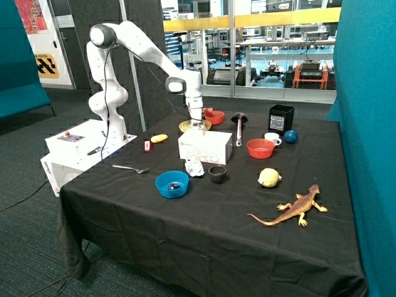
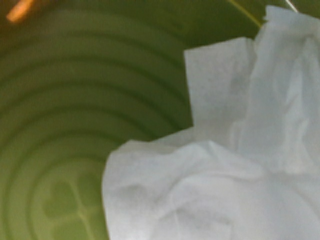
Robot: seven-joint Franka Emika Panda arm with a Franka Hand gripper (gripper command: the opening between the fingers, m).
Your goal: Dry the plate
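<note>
Plate (image 1: 194, 126): yellow-olive, on the bench (image 1: 204, 223) behind the white box (image 1: 205, 147), just beside a red-orange bowl (image 1: 215, 116); in the wrist view its ringed green inside (image 2: 75, 130) fills the frame
Gripper (image 1: 198, 125): lowered over the plate, a little above its surface
Fingers: hidden in both views, so I cannot tell how far apart they are or whether they grip anything
Tissue (image 2: 215, 165): crumpled white paper lying against the plate's inside, directly under the wrist camera
Second tissue (image 1: 195, 166): crumpled on the cloth in front of the white box, between the blue bowl (image 1: 171, 184) and a small dark cup (image 1: 217, 174)
Other bench items: fork (image 1: 130, 167), second red-orange bowl (image 1: 260, 148), toy lizard (image 1: 292, 208)
</note>
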